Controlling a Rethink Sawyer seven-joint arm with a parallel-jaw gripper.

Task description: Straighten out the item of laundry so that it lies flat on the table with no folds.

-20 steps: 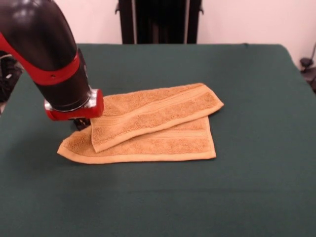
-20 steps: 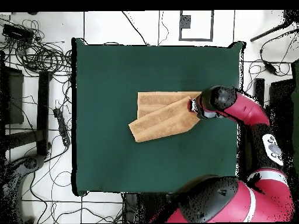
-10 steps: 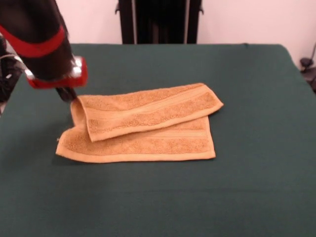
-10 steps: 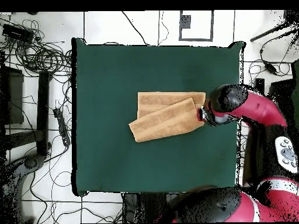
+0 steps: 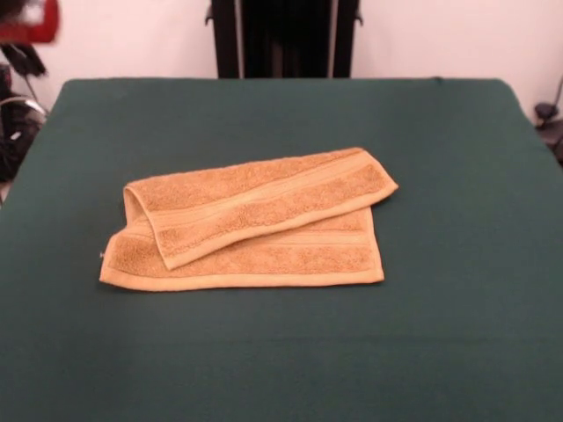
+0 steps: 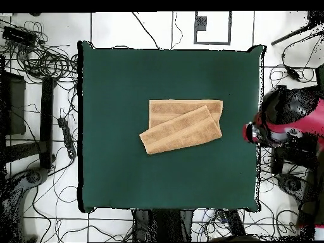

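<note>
Still doubled over near mid-table (image 5: 457, 123): orange-tan towel (image 5: 255, 224), upper layer lying skewed across the lower, so not flat yet. Released since a second ago, gripper (image 6: 252, 134) now drawn back off the table's edge; open or closed, cannot tell. No readable writing

towel (image 5: 255, 224): orange-tan terry, with paler woven band stripes running lengthwise along both layers
table (image 5: 440, 158): dark green cloth, plain, no pattern
arm (image 6: 288, 120): red and black, at the table's edge
claw (image 5: 22, 54): dark, under a red collar, well apart from the towel
floor (image 6: 126, 28): white tiles with dark joints, black cables beyond the table's far side from the claw
</note>
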